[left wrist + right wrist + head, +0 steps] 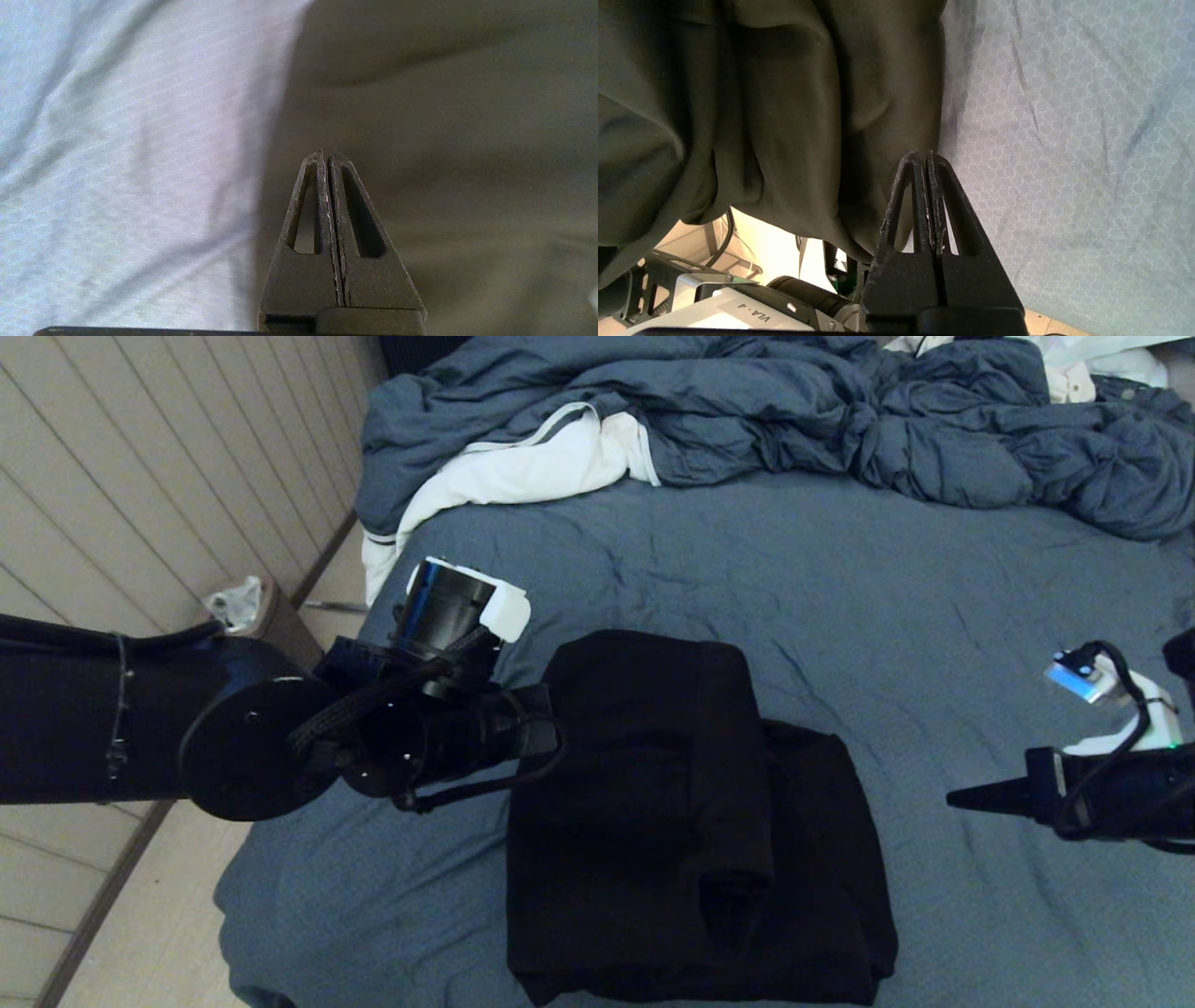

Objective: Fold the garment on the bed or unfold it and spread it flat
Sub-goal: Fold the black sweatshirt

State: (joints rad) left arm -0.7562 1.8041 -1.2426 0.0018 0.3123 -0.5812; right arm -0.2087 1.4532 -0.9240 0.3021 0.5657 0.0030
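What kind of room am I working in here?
Most likely a bedroom: a wide bed with a blue-grey sheet, a rumpled duvet piled at its far end, and a black hoodie folded near the front edge. Panelled wall on the left.

Dim head view; brighter, slightly soft wrist views.

The garment [691, 821] is matt black thick cloth; the bed [887, 616] sheet is creased blue-grey fabric with a fine honeycomb texture.

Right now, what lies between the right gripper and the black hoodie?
Only bare blue-grey sheet separates the shut right gripper from the folded hoodie, seen in the head view.
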